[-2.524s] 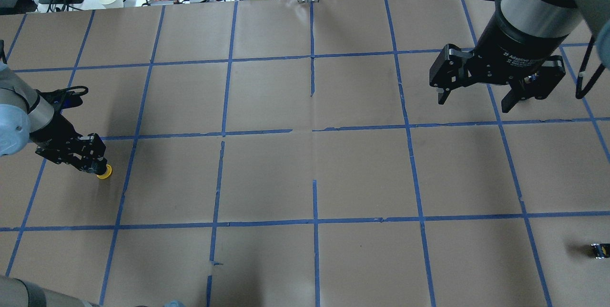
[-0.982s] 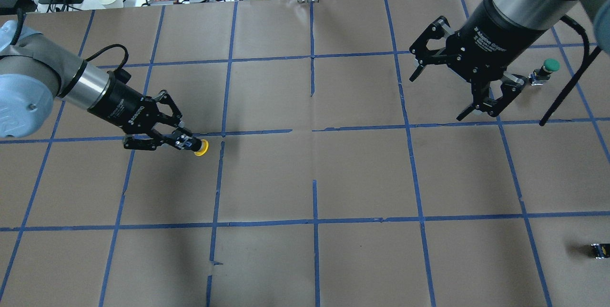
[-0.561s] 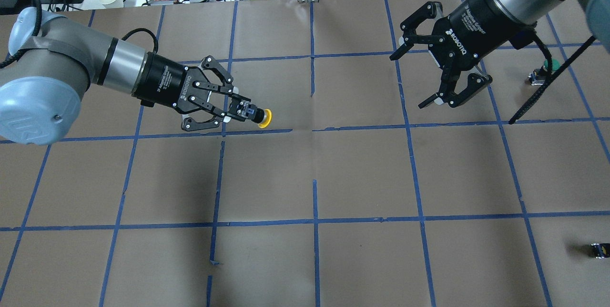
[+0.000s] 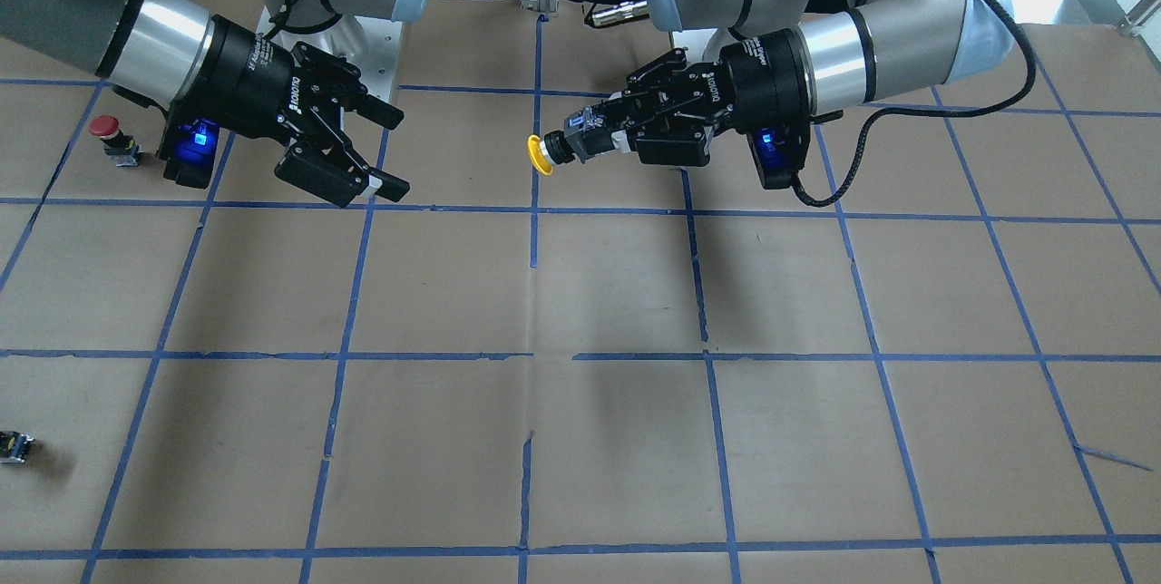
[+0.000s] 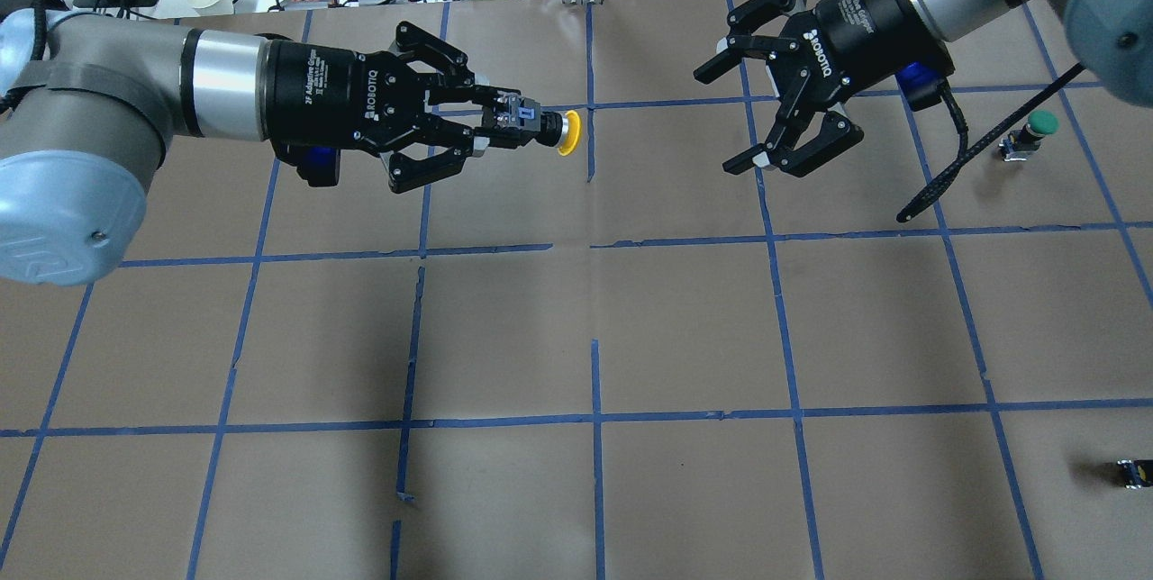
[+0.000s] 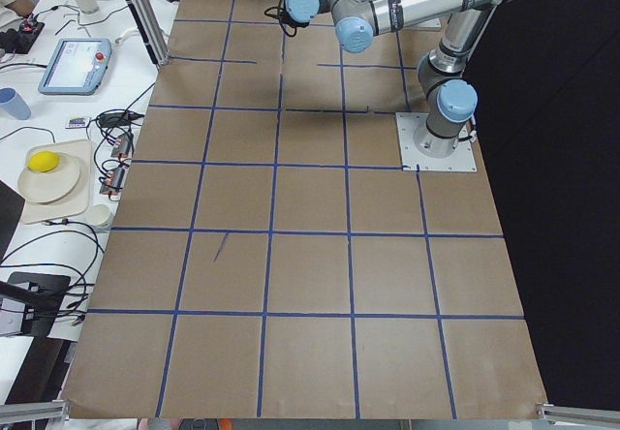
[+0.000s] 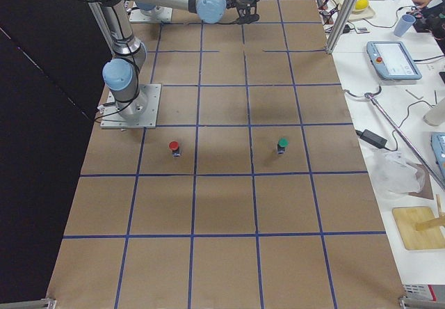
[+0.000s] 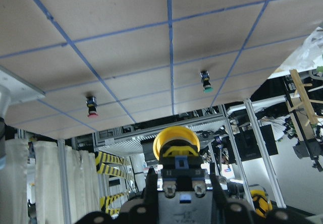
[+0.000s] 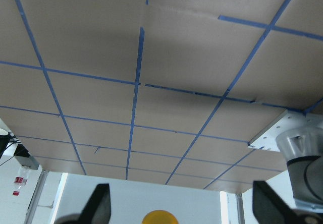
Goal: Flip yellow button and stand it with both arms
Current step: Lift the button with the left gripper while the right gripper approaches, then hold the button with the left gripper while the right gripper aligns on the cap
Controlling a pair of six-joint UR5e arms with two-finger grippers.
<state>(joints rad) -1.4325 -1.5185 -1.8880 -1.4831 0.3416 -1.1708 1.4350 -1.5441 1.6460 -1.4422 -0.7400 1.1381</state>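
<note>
My left gripper (image 5: 509, 123) is shut on the black-and-grey body of the yellow button (image 5: 567, 131). It holds the button level, well above the table, with the cap pointing at my right gripper. In the front view the left gripper (image 4: 594, 132) is on the right and the yellow cap (image 4: 539, 154) points left. The cap also fills the lower middle of the left wrist view (image 8: 175, 142). My right gripper (image 5: 725, 121) is open and empty, turned sideways to face the cap across a gap. The right wrist view shows the cap (image 9: 159, 217) between its spread fingers (image 9: 101, 204).
A green-capped button (image 5: 1040, 122) stands at the far right. A red-capped button (image 4: 104, 126) stands near my right arm's base. Its small black switch block (image 5: 1133, 472) shows at the right edge of the top view. The brown paper table (image 5: 594, 328) has blue tape lines.
My left gripper has carried the yellow button from the table's left side up and toward the far middle. My right gripper has swung left and turned to face it, staying open.
</note>
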